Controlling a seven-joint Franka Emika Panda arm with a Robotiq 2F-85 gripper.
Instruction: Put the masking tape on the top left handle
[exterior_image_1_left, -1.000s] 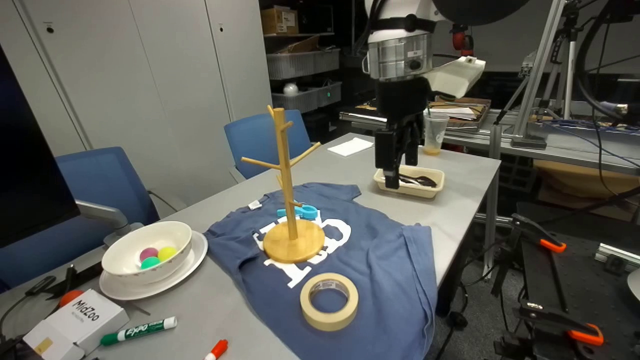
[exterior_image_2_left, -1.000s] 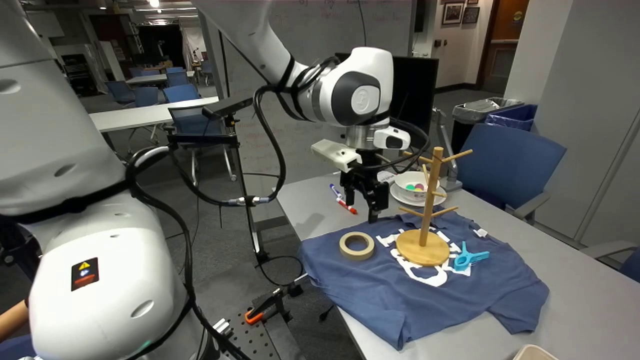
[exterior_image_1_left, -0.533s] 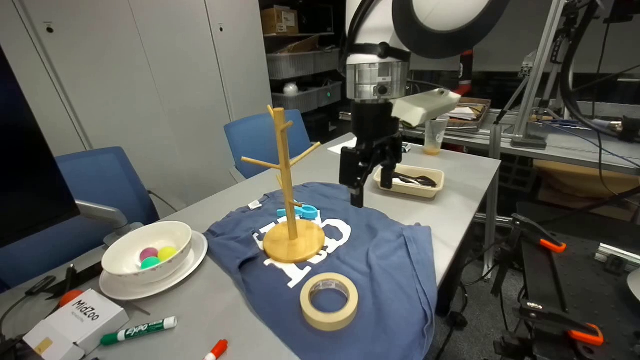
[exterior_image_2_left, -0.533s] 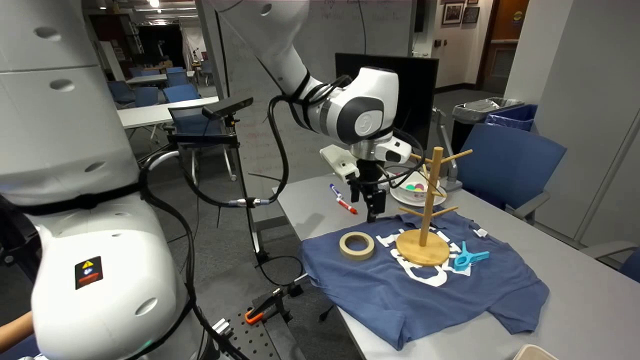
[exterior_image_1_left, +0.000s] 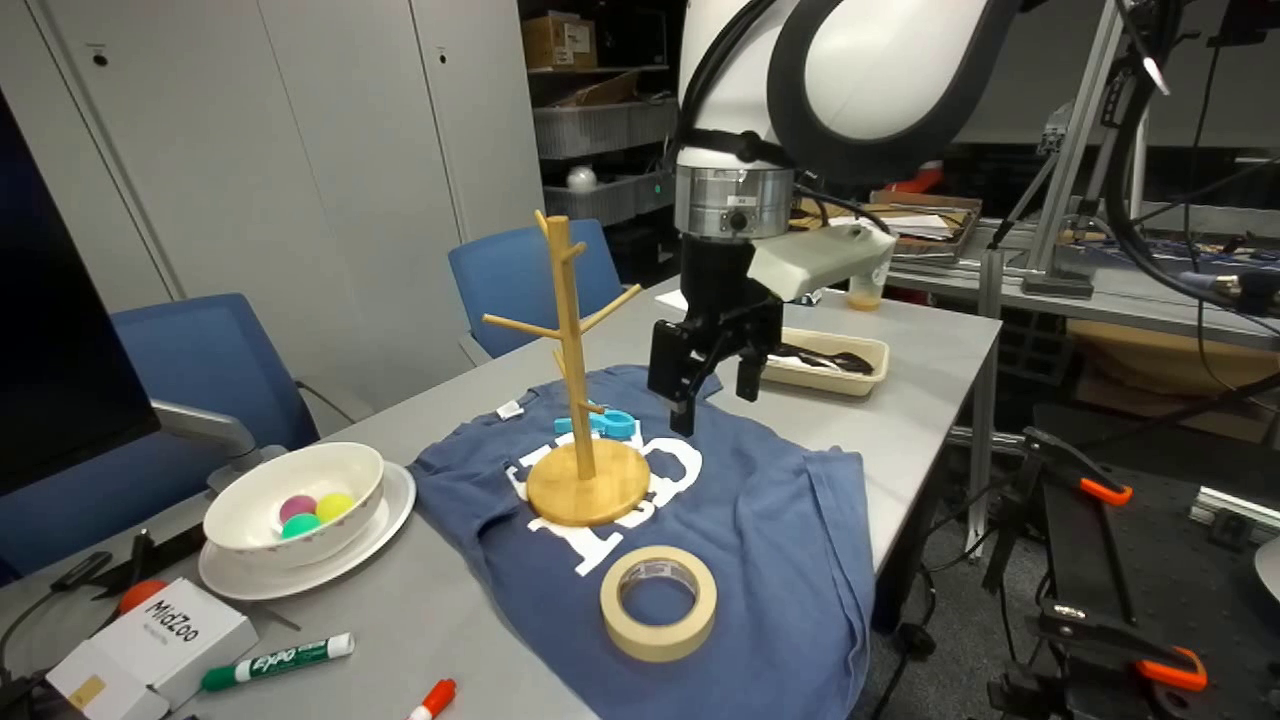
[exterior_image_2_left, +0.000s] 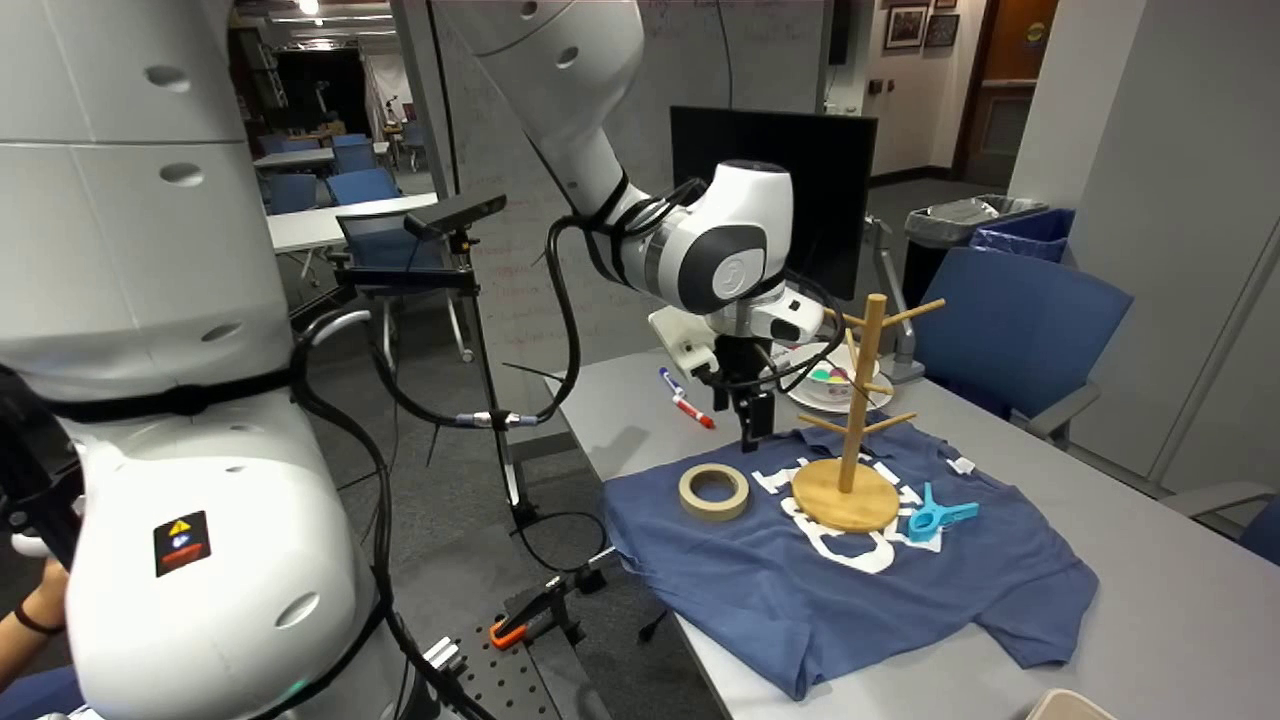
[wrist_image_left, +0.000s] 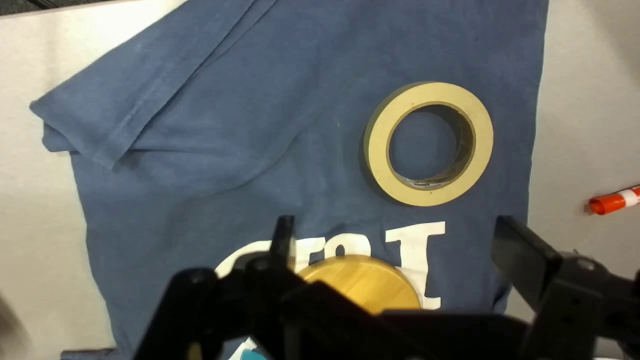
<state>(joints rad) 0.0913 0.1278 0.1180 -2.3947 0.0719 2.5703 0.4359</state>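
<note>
The masking tape, a cream-tan ring, lies flat on a blue shirt in both exterior views (exterior_image_1_left: 660, 645) (exterior_image_2_left: 712, 513) and ahead of the fingers in the wrist view (wrist_image_left: 481, 145). A wooden pole (exterior_image_1_left: 573, 375) with several pegs stands upright on a round base, also in the wrist view (wrist_image_left: 367, 285). The top left handle (exterior_image_2_left: 852, 320) is bare, near the pole's top, partly crossed by an arm cable in an exterior view. My gripper (exterior_image_1_left: 716, 402) (exterior_image_2_left: 738, 425) (wrist_image_left: 396, 225) is open and empty, pointing down above the shirt, beside the stand and apart from the tape.
The blue shirt (exterior_image_1_left: 770, 540) lies under stand and tape. A light blue clip (exterior_image_2_left: 940, 515) lies beside the base. A white bowl (exterior_image_1_left: 250, 510) with balls sits on a plate (exterior_image_1_left: 398, 520). A tray (exterior_image_1_left: 825, 382) stands behind; a green marker (exterior_image_1_left: 285, 660) and white box (exterior_image_1_left: 165, 645) lie in front.
My gripper has moved down and toward the stand, left in one exterior view and hardly at all in another. It stays open. Tape and stand have not moved.
</note>
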